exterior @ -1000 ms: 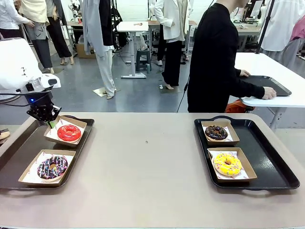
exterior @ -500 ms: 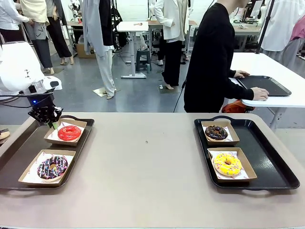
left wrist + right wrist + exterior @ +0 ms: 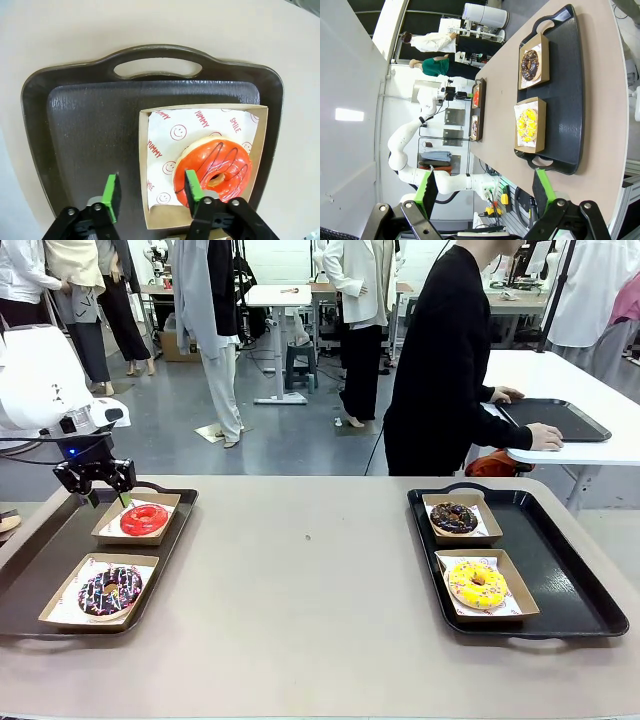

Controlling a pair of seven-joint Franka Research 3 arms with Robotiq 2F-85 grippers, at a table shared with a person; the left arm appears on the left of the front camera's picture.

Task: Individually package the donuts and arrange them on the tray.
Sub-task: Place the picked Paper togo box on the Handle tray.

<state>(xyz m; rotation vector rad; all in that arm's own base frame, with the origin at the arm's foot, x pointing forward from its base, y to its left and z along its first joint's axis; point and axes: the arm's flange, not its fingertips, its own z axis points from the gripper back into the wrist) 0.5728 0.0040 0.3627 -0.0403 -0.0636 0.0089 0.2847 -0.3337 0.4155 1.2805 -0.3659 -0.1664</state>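
Front view: left pincer (image 3: 97, 483) has let go, prongs spread, above the red donut (image 3: 144, 519) in its box on the left tray (image 3: 40, 555). Left wrist view: nothing held. Right wrist view: right pincer (image 3: 483, 192) spread, empty. Placement looks done.

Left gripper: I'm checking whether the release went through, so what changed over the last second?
The left gripper let go of the red donut's box, which went from tilted to flat on the left tray; its jaws opened. The other three boxed donuts and right tray stayed put.
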